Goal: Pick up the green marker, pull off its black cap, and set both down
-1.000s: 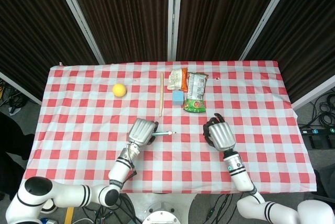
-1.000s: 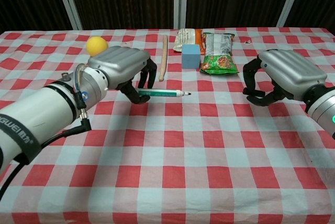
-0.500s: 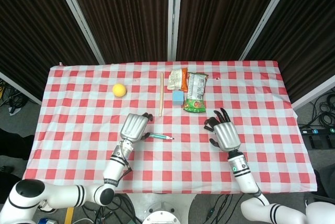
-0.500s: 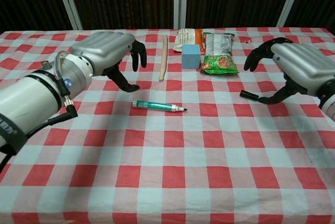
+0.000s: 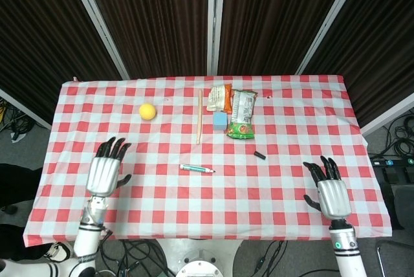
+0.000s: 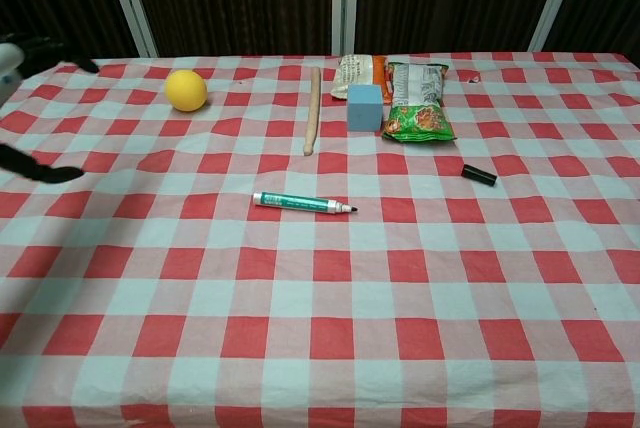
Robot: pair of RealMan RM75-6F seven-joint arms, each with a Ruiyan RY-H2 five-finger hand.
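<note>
Both hands have drawn back from the middle of the table since half a second ago, leaving the marker and its cap lying where they were set down. The left hand (image 5: 107, 172), silver-backed with black fingers, now sits near the left edge of the red-and-white checked tablecloth (image 5: 284, 121), fingers spread apart and holding nothing. In the chest view only its dark fingertips (image 6: 45, 174) show at the far left edge. The right hand (image 5: 332, 193) has pulled back to the near right corner, fingers likewise spread and empty, touching no object; the chest view does not show it.

The green marker with a white end and bare dark tip (image 5: 196, 169) lies flat near the middle of the cloth, tip pointing toward the robot's right. The small black cap (image 5: 259, 155) lies well apart from it, to its right and slightly farther from the robot, just in front of the snack packets.

Along the far side sit a yellow ball (image 5: 147, 110), a thin pale wooden stick (image 5: 199, 117) lying lengthwise away from the robot, a small light-blue cube (image 5: 220, 120), an orange-and-white snack packet (image 5: 219, 97) and a green snack packet (image 5: 242, 114). The two packets lie side by side, touching, with the cube just in front of the orange one. No container is on the table.
</note>
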